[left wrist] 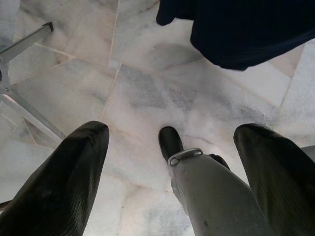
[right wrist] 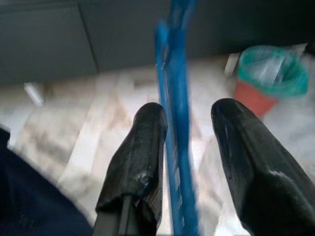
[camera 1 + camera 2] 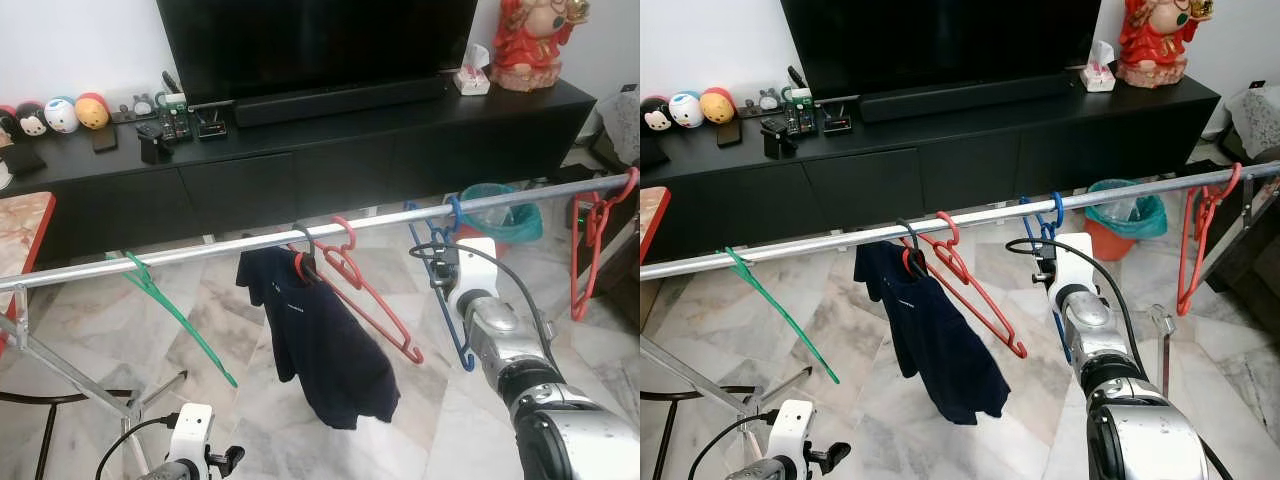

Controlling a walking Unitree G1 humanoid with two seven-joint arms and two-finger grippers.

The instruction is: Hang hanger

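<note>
Blue hanger [image 2: 176, 147] on the rail [image 3: 200, 247], right gripper [image 2: 189, 123] around it.

Its fingers stood parted, the hanger between them, hook over the rail between the red hangers [image 3: 365, 285]. Left gripper [image 1: 170, 147] hung low, spread over marble floor [image 1: 162, 93].

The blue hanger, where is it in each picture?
Left eye view: the blue hanger hangs on the silver rail, right of middle, beside the right gripper's arm.
Right eye view: the same hanger sits just right of middle, partly behind the arm.
Left wrist view: not in it.
Right wrist view: it runs between the right gripper fingers.
Shared landmark: the green-lined bin.
</note>
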